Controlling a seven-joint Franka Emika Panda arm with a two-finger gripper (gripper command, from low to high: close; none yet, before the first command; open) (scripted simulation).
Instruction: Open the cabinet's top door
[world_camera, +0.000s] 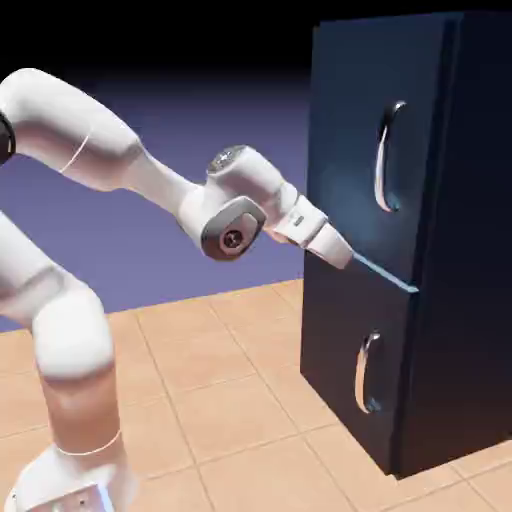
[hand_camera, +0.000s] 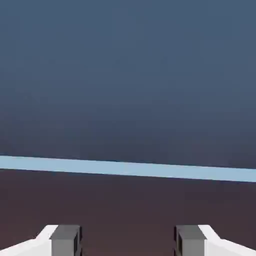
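On the ext. view's right, top door (world_camera: 350, 120): upper front of the cabinet (world_camera: 470, 250); dark navy, flat, looks shut, taller than the door under it.
Top handle (world_camera: 381, 160): long, curved, silver, approx. vert.; on the top door, nearer the door's R edge in the ext. view.
Strip (world_camera: 385, 272): pale blue, thin, btwn the 2 doors; in the hand view it runs full width, slightly tilted, bluish panel above, v. dark panel below.
Lwr door (world_camera: 335, 350): dark navy, directly under the strip, looks shut.
Lwr handle (world_camera: 362, 375): curved, silver, shorter than the top one; on the lwr door, also toward its R edge.
Hand (hand_camera: 128, 241): wide, the 2 grey tips well apart; in the ext. view its end is at the strip's L end, below & left of the top handle. Contact w/ cabinet: can't tell.
Arm (world_camera: 160, 180): white, bent, coming in from the ext. view's L, last part sloping down to the R.
Floor (world_camera: 220, 400): tan tiles, under the cabinet.
Backdrop (world_camera: 130, 240): blue-violet, dark at top.
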